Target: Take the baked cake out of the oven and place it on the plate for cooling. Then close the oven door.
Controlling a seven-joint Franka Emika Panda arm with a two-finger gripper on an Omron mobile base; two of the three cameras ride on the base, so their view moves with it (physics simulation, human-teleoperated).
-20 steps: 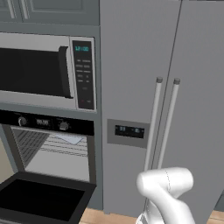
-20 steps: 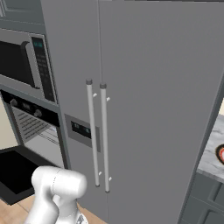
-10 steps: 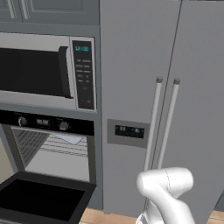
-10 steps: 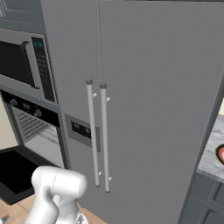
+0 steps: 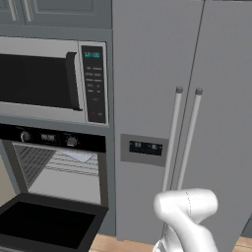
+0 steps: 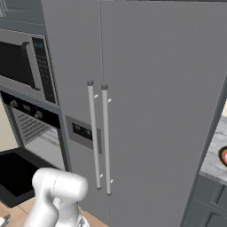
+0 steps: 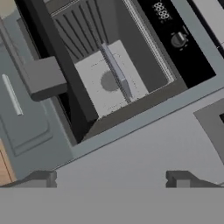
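You're parked in front of the tall grey double-door refrigerator [image 5: 197,113], with its two upright silver bar handles [image 6: 98,137] side by side and a small dark dispenser panel [image 5: 145,148] on its left door. To your left sits the black built-in wall oven [image 5: 54,167], round knobs and small display across its top strip, and above it the silver-framed microwave with a keypad [image 5: 54,81]. The wide black glass oven door [image 5: 47,224] hangs fully down, flat and level, so the cavity stands open in front of you. Wire racks [image 5: 74,165] run across the inside, and a flat pale grey-blue baking tray [image 5: 78,156] rests on the upper rack.

Your white arm [image 5: 189,216] rises low in front of the refrigerator. In the hand view, your end effector [image 7: 114,179] has its two dark tips spread wide, well apart, with nothing between them. That camera looks into the oven on a roll: the tray shows edge-on as a thin strip [image 7: 116,72], with a round grey shadow on the cavity wall beside it. The baked cake itself I cannot make out from here. Far right, a sliver of marbled surface [image 6: 215,153] peeks in.
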